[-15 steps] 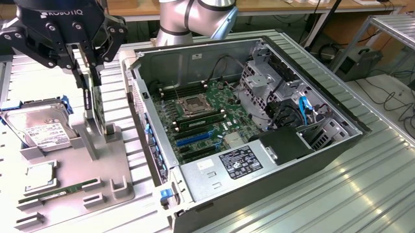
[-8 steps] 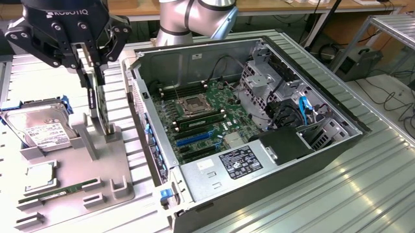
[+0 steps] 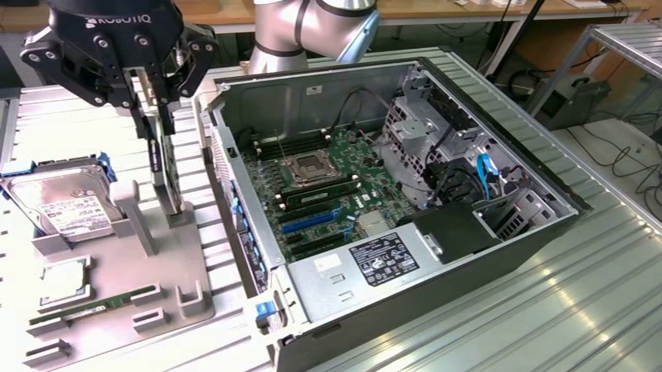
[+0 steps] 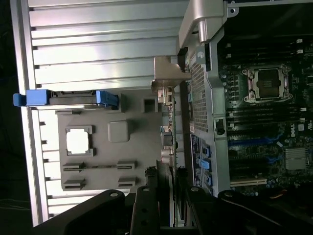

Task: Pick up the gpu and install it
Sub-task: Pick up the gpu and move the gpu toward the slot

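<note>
The gpu [image 3: 166, 174] is a thin dark card standing on edge over the grey holder tray [image 3: 155, 263] at the exterior view's left. My gripper [image 3: 157, 124] comes down from above and is shut on the card's upper edge, one finger on each face. The card's lower edge is level with the tray's upright slot posts; I cannot tell whether it still rests there. In the wrist view the gpu [image 4: 168, 132] shows edge-on with its silver end bracket [image 4: 168, 76], and my gripper [image 4: 166, 181] clamps it between the dark fingers [image 4: 145, 200].
The open computer case [image 3: 538, 232] lies on the exterior view's right, its motherboard [image 3: 331, 167] and blue slots [image 3: 310, 221] exposed. On the tray lie a hard drive [image 3: 62, 205], a processor [image 3: 62, 280] and a green memory stick [image 3: 93, 306]. A ribbed metal table [image 3: 579, 310] is underneath.
</note>
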You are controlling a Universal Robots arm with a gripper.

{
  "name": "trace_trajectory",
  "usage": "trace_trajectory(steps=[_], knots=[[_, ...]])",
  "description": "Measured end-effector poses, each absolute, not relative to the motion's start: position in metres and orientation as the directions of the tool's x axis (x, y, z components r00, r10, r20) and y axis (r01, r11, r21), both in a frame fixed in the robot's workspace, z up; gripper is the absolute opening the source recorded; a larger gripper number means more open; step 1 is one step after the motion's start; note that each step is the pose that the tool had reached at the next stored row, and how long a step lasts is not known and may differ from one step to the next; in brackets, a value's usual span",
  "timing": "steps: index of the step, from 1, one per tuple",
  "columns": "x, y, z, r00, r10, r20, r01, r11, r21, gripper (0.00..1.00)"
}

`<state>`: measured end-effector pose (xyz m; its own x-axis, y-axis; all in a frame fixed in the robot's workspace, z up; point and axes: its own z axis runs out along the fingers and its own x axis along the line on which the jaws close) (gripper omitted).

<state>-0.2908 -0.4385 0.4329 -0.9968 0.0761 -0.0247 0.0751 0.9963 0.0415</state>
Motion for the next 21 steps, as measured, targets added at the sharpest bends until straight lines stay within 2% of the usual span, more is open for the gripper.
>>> trace_trajectory(steps=[21], knots=[[-0.276, -0.438, 0.433, -0.997, 0.076, -0.025, 0.075, 0.996, 0.042, 0.27]])
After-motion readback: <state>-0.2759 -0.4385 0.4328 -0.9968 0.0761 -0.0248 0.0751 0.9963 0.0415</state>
